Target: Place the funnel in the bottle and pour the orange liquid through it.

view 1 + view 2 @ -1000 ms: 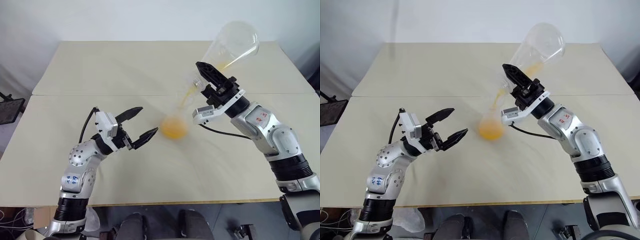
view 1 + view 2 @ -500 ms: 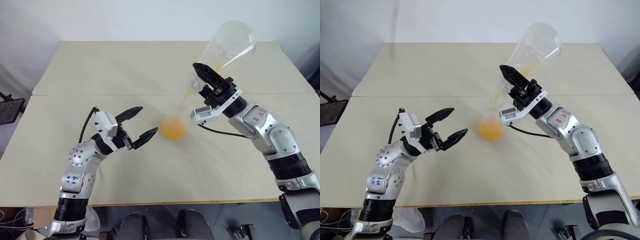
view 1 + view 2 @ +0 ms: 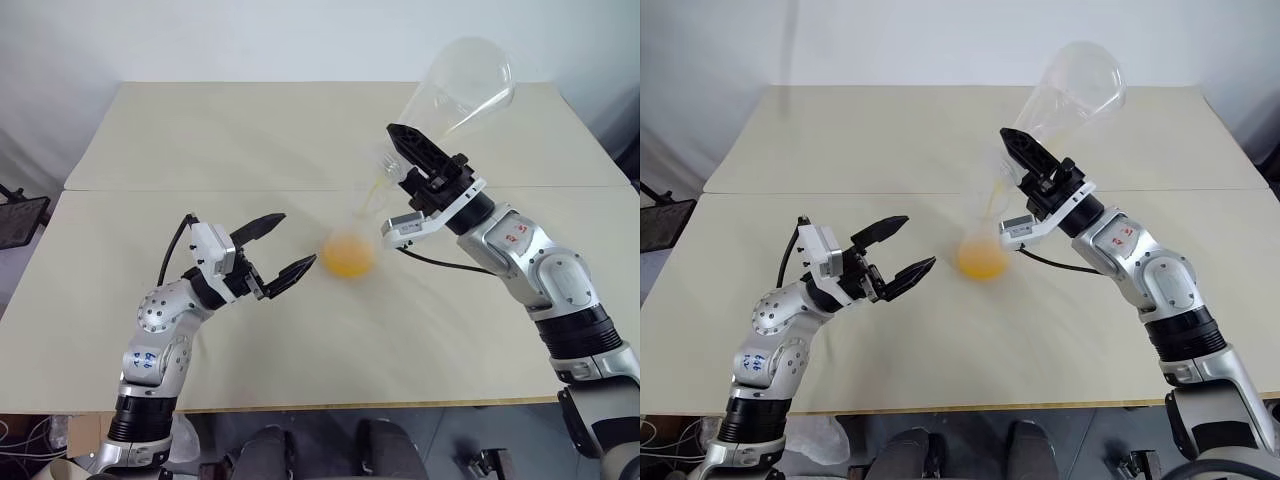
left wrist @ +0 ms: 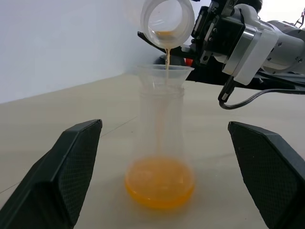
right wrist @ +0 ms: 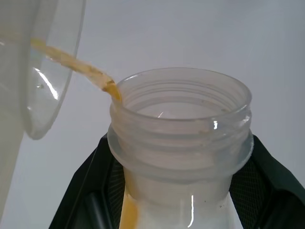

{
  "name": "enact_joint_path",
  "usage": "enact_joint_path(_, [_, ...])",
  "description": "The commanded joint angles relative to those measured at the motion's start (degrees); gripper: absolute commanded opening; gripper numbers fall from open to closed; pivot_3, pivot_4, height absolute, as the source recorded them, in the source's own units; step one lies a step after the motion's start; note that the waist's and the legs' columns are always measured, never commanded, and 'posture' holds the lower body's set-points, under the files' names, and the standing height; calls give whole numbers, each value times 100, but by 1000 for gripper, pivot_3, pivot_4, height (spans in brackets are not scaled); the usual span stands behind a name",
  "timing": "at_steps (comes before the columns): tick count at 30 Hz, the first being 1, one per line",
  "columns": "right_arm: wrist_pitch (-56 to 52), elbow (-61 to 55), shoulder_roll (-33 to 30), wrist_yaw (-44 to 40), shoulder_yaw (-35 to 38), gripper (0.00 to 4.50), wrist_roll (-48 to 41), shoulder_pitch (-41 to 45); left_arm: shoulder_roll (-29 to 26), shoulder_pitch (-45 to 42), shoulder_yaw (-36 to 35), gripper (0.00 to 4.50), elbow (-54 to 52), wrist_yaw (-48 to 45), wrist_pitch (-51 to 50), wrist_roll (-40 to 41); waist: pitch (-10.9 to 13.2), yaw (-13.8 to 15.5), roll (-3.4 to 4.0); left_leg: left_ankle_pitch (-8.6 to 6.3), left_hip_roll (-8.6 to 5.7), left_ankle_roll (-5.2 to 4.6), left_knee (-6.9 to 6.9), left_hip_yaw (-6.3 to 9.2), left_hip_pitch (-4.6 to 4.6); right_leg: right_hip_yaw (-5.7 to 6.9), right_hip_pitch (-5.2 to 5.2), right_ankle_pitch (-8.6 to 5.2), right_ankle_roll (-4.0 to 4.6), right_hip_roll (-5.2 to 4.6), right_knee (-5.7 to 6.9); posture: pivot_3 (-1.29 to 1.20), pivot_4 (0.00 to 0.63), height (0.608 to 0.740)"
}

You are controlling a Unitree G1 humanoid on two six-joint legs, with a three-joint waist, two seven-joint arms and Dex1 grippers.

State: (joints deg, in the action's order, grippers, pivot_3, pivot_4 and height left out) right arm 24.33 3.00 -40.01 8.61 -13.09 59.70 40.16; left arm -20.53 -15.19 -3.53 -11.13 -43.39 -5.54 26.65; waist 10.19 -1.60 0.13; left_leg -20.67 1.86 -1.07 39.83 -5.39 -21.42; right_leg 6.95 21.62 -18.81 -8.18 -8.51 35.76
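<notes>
The bottle (image 3: 349, 243) stands upright on the table mid-scene, with orange liquid (image 3: 348, 258) pooled in its base. The funnel (image 4: 165, 72) sits in its neck. My right gripper (image 3: 402, 160) is shut on the neck of a large clear flask (image 3: 466, 82), tipped mouth-down over the funnel. A thin orange stream (image 4: 167, 56) runs from the flask's mouth into the funnel. In the right wrist view the flask's ribbed neck (image 5: 181, 138) sits between black fingers (image 5: 88, 191). My left gripper (image 3: 293, 240) hovers open to the bottle's left, apart from it.
The pale table (image 3: 200, 140) has a seam running across its middle and a front edge close to me. A dark object (image 3: 20, 215) stands off the table's left side. A white wall lies behind.
The orange liquid pooled in the large flask has drained away to a thin trickle. Both arms have kept their places.
</notes>
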Motion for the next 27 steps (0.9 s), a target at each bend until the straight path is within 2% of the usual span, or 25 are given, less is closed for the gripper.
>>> enact_joint_path(1, [-42, -111, -19, 68, 148, 2466, -185, 83, -25, 31, -70, 4500, -259, 8, 101, 59, 0, 0, 0, 0, 0, 0, 0, 0, 0, 0, 0, 0, 0, 0, 0, 0, 150, 740])
enact_joint_path(2, [-31, -107, -5, 42, 156, 2466, -247, 77, -27, 31, -74, 4500, -258, 7, 101, 61, 0, 0, 0, 0, 0, 0, 0, 0, 0, 0, 0, 0, 0, 0, 0, 0, 150, 740])
enact_joint_path(7, [-104, -107, 232, -826, 392, 2466, -1729, -160, -52, 47, -91, 4500, -276, 8, 81, 68, 0, 2, 0, 0, 0, 0, 0, 1, 0, 2, -2, 0, 0, 1, -1, 0, 150, 740])
enact_joint_path(12, [-353, -399, 295, -1355, 679, 2466, -2568, -292, -99, 53, -104, 4500, -280, -4, 54, 91, 1, 3, -1, 0, 1, -1, 0, 3, 0, 3, -3, 0, 0, -3, -1, 0, 150, 740])
enact_joint_path(19, [-2344, -960, 656, -2593, 1968, 2466, -5066, -495, -163, 22, -97, 4500, -249, -78, 4, 125, 1, 27, -2, -1, 4, -2, 1, 9, 0, 6, -7, 0, 0, -4, 0, 0, 150, 740])
enact_joint_path(22, [-3625, -1327, 753, -3243, 2603, 2466, -6490, -785, -162, 11, -73, 4500, -236, -97, -7, 124, 1, 37, -1, -2, 2, -4, -1, 11, 0, 10, -9, 0, 0, -3, -1, 0, 150, 740])
enact_joint_path(25, [-4189, -1346, 690, -2920, 3432, 2466, -6872, -1075, -162, -8, -65, 4500, -196, -128, -5, 126, 1, 45, 0, -2, -4, -4, -3, 8, 0, 9, -8, 0, 0, -3, -1, 0, 150, 740])
enact_joint_path(27, [-4216, -1245, 490, -2895, 3665, 2466, -6798, -1398, -158, -28, -64, 4500, -165, -148, -5, 125, 1, 76, 0, -2, -8, -4, -3, 7, 0, 8, -8, 0, 0, -4, -1, 0, 150, 740])
